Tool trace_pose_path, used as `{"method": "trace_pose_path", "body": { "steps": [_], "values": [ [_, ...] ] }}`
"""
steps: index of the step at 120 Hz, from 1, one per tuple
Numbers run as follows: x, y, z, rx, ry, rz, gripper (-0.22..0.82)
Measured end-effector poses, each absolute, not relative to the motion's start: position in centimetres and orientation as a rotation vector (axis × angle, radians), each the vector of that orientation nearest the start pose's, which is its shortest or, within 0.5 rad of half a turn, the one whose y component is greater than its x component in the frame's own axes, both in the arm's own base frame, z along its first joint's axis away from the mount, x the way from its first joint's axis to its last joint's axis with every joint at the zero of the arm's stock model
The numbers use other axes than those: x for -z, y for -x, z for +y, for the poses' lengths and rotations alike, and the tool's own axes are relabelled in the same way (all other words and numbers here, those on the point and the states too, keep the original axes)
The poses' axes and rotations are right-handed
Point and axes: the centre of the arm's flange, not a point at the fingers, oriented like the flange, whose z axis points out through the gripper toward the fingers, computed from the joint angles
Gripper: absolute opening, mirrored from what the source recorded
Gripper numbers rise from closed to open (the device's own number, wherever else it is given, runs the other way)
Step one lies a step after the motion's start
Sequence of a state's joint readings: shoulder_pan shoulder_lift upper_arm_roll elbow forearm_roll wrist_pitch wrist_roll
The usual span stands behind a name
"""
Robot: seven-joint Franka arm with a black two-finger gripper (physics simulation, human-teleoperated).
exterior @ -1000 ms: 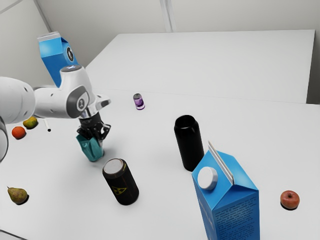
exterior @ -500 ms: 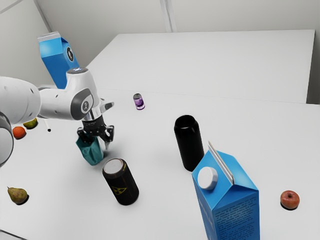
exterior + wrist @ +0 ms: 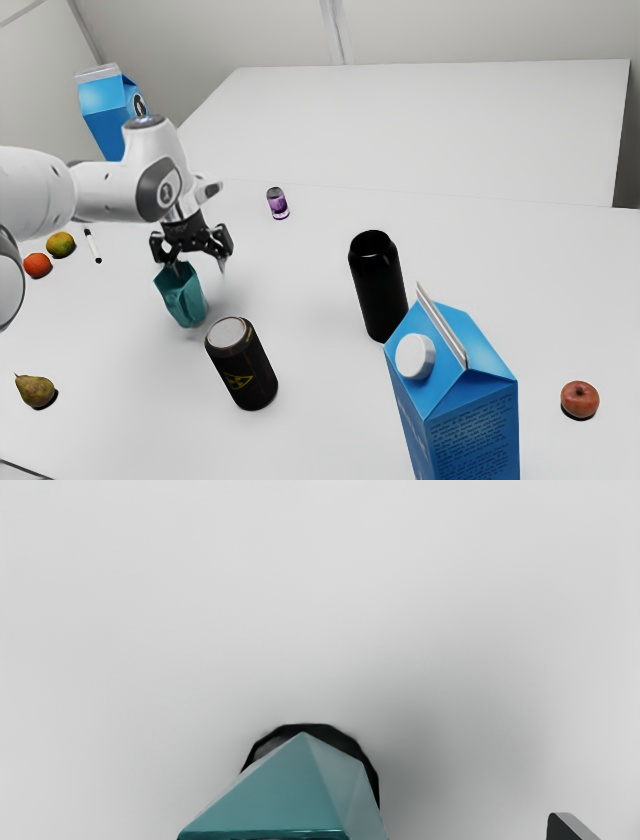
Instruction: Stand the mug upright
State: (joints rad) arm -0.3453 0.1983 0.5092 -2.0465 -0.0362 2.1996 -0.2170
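White table (image 3: 320,430): teal mug (image 3: 184,298) looked upright, base-down, so likely self-supporting. Claw (image 3: 197,268) hung wide open by its rim, gripping nothing, probably for clearance.

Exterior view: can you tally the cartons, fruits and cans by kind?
Cartons, near blue carton and far blue carton: 2
Fruits, red apple, green-brown pear, round orange fruit, yellow-green fruit: 4
Cans, black can with yellow mark: 1
Total: 7
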Motion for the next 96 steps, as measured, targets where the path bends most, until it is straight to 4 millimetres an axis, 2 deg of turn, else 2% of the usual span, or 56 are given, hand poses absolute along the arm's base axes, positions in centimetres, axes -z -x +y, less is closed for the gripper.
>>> {"method": "trace_pose_path", "body": {
  "steps": [37,53,63,80,96],
  "values": [
    [-38.6,-58.5,8.5,0.034,3.033,-0.566,0.6],
    [-40.9,-59.3,8.5,0.068,3.037,-0.528,0.6],
    [-43.7,-59.4,9.2,0.1,3.046,-0.507,0.6],
    [-49.9,-59.0,10.0,0.157,3.06,-0.44,0.6],
    [-57.0,-58.8,10.6,0.215,3.044,-0.369,0.6]
  ]
}}
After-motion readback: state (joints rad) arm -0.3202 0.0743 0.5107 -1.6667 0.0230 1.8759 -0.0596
